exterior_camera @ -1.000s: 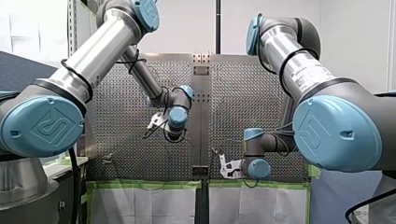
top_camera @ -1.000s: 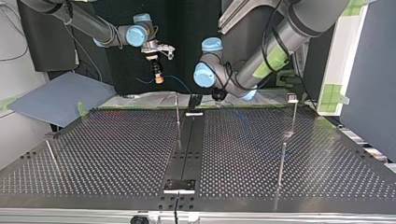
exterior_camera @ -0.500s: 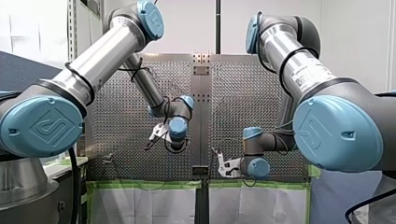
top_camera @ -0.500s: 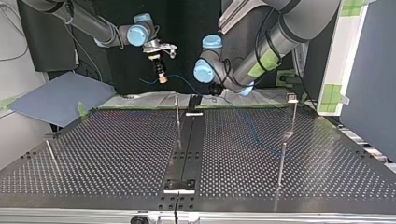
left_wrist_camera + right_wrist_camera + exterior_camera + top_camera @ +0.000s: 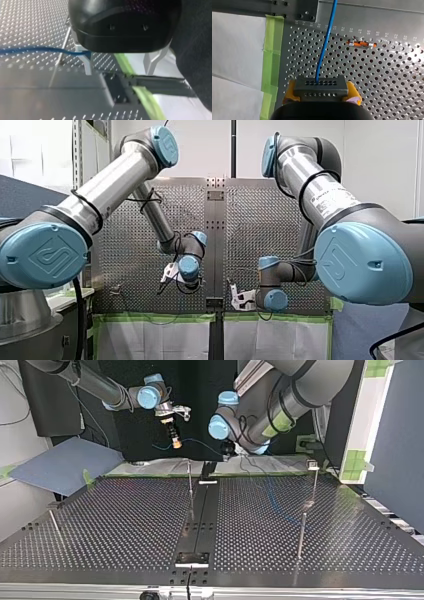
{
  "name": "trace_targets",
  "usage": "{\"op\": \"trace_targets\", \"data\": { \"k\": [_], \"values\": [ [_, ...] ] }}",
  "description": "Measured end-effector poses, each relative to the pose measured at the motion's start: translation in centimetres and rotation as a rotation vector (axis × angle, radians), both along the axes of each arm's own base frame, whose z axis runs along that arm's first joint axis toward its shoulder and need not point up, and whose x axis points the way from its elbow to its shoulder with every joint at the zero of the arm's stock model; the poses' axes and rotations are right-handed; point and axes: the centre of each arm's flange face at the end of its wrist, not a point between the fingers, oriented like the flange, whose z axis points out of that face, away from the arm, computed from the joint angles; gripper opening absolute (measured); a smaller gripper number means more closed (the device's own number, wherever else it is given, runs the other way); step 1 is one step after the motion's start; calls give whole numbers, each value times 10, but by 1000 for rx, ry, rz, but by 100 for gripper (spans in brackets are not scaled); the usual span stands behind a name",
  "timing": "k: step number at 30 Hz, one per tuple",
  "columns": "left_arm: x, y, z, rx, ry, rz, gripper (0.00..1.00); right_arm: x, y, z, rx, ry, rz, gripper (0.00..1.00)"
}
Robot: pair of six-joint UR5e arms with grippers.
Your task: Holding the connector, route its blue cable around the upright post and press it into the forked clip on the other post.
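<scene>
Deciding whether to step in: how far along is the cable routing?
Done: my right gripper is shut on the connector. In hand: the blue cable runs from it through the air to my left gripper, lying against one of its open fingers. Left: the cable does not look wrapped round the upright post, and none shows at the clip post at the top view's right.

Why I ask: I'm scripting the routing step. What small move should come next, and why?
Probably keep my right gripper, shut on the connector, about still and bring my left gripper on toward it: the blue cable looks wrapped round no post yet, and my left gripper is open, the cable by one finger.
</scene>
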Motion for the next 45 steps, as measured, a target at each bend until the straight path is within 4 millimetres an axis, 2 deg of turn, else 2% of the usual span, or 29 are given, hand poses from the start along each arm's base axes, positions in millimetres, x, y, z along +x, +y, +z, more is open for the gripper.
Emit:
{"op": "trace_targets", "data": {
  "k": [6,31,39,45],
  "values": [
    [-4,-15,-17,-56,-8,-36,100,0,-1,0,0,-3,-5,0],
    [-17,-45,-17,-217,-76,-26,100,-5,-17,4,-12,-15,-59,0],
    [-21,-57,-41,-256,-69,-17,100,-5,-21,6,-14,-13,-58,0],
    [-17,-65,-40,-289,-96,-1,100,-4,-27,8,-15,-12,-60,0]
  ]
}}
